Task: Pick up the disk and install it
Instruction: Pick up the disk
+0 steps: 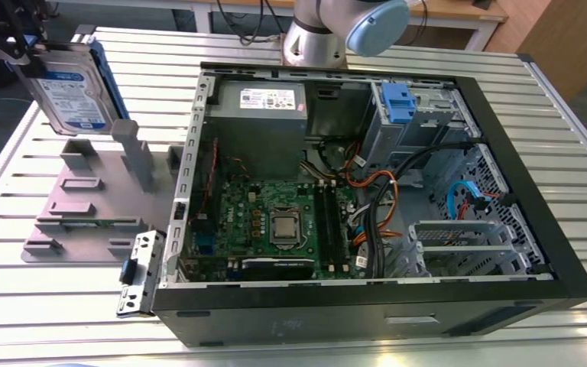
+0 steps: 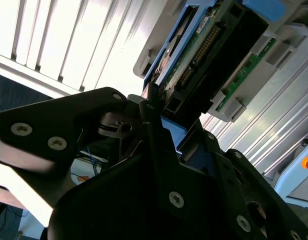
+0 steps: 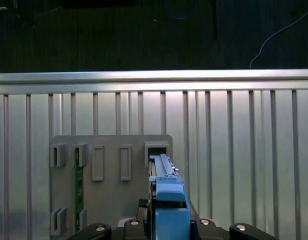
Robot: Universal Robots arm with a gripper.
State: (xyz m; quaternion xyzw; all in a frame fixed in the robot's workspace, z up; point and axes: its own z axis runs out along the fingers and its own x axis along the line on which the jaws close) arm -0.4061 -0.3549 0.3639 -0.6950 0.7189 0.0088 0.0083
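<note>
Closest to the lens in the second wrist view is the black body of the tool (image 2: 171,125), clenched on one end of the disk (image 2: 204,55), whose connector edge and dark underside run away from the camera. Gripping by the end leaves the blue side rails bare, and I judge that matters because those rails are what would slide into a bay. In the exterior view the disk hangs on edge and slightly tilted at the view's upper left, label facing out, over the grey fixture (image 1: 89,206). Its lower corner is close to one of the fixture's upright posts, and I cannot tell whether they touch. In the first wrist view the disk's far end lines up with an empty slot at the fixture's edge, a pocket that looks shaped to stand a drive on edge where it can be grasped. A green memory stick (image 3: 79,185) stands in another slot. The fixture lies on the slatted metal desk (image 1: 8,306), just beside the open computer case (image 1: 375,310), which lies on its side with its interior exposed. Its drive bay (image 1: 400,103), fronted in blue, sits in the far corner, well apart from the disk.
</note>
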